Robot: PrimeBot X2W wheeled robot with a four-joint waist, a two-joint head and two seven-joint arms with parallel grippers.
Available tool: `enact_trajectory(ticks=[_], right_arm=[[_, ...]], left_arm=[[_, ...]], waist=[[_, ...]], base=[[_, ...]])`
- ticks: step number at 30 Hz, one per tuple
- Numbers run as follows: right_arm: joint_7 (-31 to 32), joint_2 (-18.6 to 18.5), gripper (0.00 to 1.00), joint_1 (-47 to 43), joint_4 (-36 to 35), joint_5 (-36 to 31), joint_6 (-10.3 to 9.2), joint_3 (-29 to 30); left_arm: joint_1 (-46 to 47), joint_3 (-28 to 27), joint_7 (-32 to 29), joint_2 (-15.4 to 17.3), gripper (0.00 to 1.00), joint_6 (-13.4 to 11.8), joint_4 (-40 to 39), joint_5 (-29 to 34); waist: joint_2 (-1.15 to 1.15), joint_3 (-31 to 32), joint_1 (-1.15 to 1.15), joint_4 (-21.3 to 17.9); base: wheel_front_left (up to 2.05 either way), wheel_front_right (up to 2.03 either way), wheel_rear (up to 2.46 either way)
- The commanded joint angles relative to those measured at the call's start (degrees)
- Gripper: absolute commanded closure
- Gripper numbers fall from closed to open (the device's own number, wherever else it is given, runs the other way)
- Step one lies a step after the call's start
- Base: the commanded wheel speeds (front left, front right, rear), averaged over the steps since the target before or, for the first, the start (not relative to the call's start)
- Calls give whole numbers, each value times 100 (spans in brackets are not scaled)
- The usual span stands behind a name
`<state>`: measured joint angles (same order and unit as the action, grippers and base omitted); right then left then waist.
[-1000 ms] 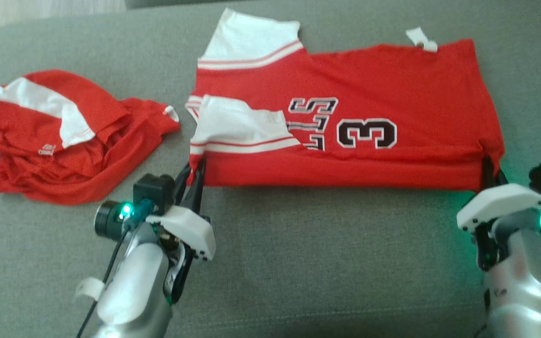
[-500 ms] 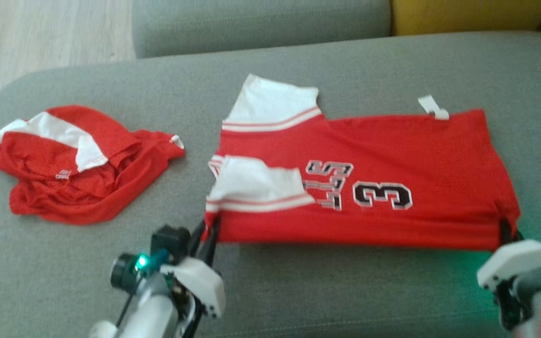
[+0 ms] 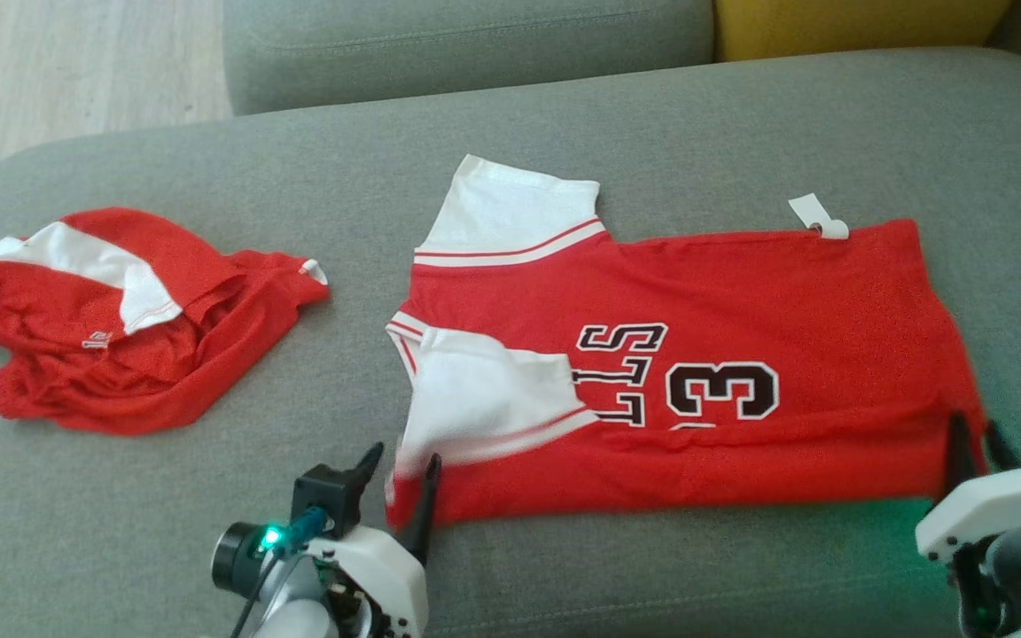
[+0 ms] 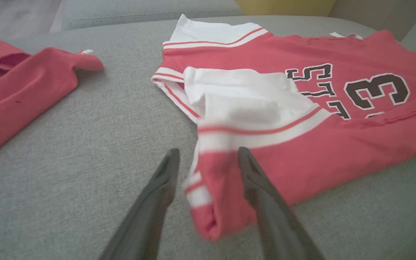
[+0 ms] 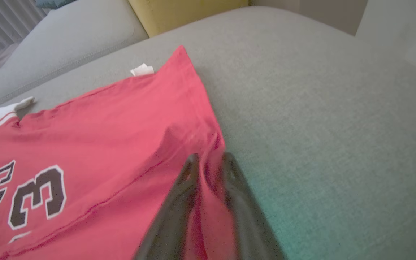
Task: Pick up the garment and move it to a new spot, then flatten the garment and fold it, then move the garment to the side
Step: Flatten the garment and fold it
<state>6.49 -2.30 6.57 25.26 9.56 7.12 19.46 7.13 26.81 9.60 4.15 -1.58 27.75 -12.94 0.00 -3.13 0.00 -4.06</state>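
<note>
The garment [image 3: 741, 310] is a red jersey with white sleeves and a black "3". It lies folded lengthwise on the grey sofa seat [image 3: 652, 115]. My left gripper [image 3: 404, 456] stands open at its near left corner. In the left wrist view the limp red-and-white corner [image 4: 211, 187] hangs loose between the spread fingers of the left gripper [image 4: 206, 153]. My right gripper [image 3: 974, 424] is at the near right corner. Its jaws are slightly parted, and the right wrist view shows the right gripper [image 5: 211, 159] with a fold of the garment [image 5: 103, 119] lying in the gap.
A second red and white garment [image 3: 120, 328] lies crumpled on the seat's left end. A grey back cushion [image 3: 466, 40] and a yellow cushion [image 3: 856, 22] line the far side. Wooden floor [image 3: 76, 62] shows beyond the sofa's left corner.
The camera has tilted, shifting the whole picture. Both grippers have gone from shut on the jersey's near corners to parted jaws, and the near edge has slumped onto the seat.
</note>
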Motion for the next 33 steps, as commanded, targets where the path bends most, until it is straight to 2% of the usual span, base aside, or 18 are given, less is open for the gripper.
enact_trajectory(ticks=[1, 8, 15, 19, 25, 26, 29, 33], right_arm=[[-144, -59, 0, 146, -293, 2, 36, -148], [-846, -58, 0, 282, -765, -70, 36, -303], [-1366, -58, 0, 518, -1096, -97, 36, -650], [-1441, -58, 0, 771, -1186, -88, 36, -865], [-1495, -58, 0, 1287, -1254, -65, 36, -1211], [-1495, -58, 0, 1287, -1254, -65, 36, -1211], [-1525, -58, 0, 1519, -1254, -80, 36, -1395], [-1546, -58, 0, 1816, -1258, -54, 36, -1603]], left_arm=[[206, -221, 25, 89, 0, -46, -204, -59], [466, -477, 268, 132, 0, -185, -450, -170], [1139, -694, 431, 285, 0, -120, -808, -176], [1810, -687, 274, 456, 0, 104, -823, -140], [3261, -448, -428, 871, 0, 728, -463, -102], [3261, -448, -428, 871, 0, 728, -463, -102], [3937, -287, -921, 1063, 0, 861, 0, -282], [4671, 286, -1545, 1354, 0, 901, 595, -624]], waist=[[0, -21, 0, -25], [0, -87, 0, -171], [0, -339, 0, -366], [0, -628, 0, -523], [0, -1153, 0, -834], [0, -1153, 0, -834], [0, -1380, 0, -1025], [0, -1660, 0, -1262]], base=[[0, 0, 0], [0, 0, 0], [0, 0, 0], [0, 0, 0], [0, 0, 0], [0, 0, 0], [0, 0, 0], [0, 0, 0]])
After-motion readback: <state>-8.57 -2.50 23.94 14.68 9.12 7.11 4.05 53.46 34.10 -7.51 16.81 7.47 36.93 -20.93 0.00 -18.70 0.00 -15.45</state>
